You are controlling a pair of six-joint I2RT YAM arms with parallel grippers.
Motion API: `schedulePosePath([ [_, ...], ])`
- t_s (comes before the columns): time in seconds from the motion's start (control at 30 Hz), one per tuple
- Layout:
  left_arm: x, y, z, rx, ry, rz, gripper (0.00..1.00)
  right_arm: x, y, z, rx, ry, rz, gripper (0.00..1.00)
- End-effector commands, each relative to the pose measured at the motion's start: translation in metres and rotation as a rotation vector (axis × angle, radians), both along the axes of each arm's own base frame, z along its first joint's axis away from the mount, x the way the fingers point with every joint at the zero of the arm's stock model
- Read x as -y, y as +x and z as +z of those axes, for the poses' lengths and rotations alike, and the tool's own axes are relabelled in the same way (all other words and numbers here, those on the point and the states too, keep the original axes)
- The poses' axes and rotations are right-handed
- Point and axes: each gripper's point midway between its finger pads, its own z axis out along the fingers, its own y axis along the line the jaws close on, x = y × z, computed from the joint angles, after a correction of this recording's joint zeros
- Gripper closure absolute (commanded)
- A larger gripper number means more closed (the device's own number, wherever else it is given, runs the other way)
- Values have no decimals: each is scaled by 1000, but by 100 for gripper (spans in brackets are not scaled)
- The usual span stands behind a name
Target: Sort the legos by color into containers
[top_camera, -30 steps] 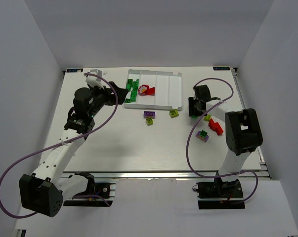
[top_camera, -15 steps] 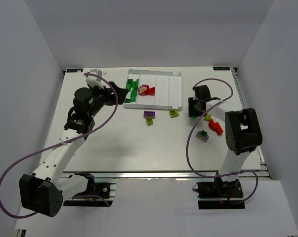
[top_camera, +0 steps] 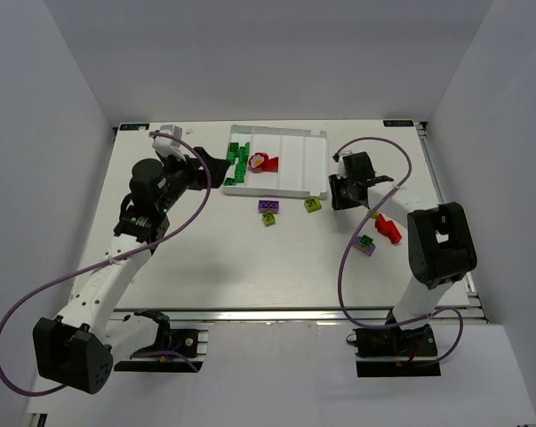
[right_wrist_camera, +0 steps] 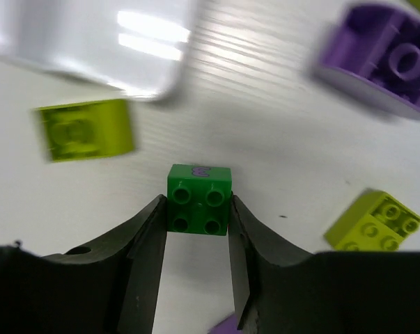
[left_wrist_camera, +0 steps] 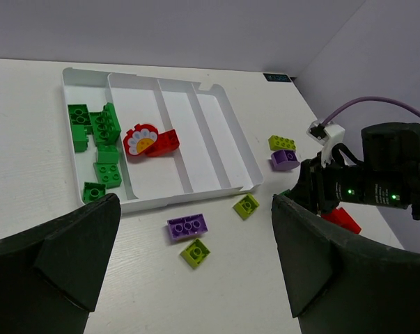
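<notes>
The white tray (top_camera: 314,169) lies by the far edge of the tabletop (top_camera: 232,258), about midway along it. Its leftmost compartment holds a cluster of green bricks (left_wrist_camera: 97,136). The next compartment holds a red brick (left_wrist_camera: 166,142) touching a round flower-faced piece (left_wrist_camera: 140,139). The right claw (right_wrist_camera: 198,217) is closed on a small green brick (right_wrist_camera: 199,198), with a finger pressed to each side. From overhead it sits just beside the tray's near right corner, and I cannot tell whether the brick is clear of the surface. The left claw (left_wrist_camera: 193,209) is spread wide, holds nothing and hovers off the tray's left side. Just off the tray's near edge lie a purple brick (left_wrist_camera: 187,227), a yellow-green brick (left_wrist_camera: 196,252) beside it, and a second yellow-green brick (left_wrist_camera: 246,206). Toward the right edge of the tabletop a third yellow-green brick (left_wrist_camera: 282,142) touches a second purple brick (left_wrist_camera: 285,160). A second red brick (left_wrist_camera: 342,219) is partly hidden behind the right arm.
</notes>
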Motion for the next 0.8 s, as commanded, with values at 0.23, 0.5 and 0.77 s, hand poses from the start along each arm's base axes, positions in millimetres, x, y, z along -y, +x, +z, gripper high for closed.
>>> schedulePosePath([
  [0.23,-11,-19,32,108,-34,31,2,-160,-4,134,192,335,827,100],
  [0.5,-31,-25,39,163,-10,122,2,-250,50,147,248,358,969,100],
  [0.77,-35,-26,39,173,1,135,2,-299,81,144,405,434,928,100],
])
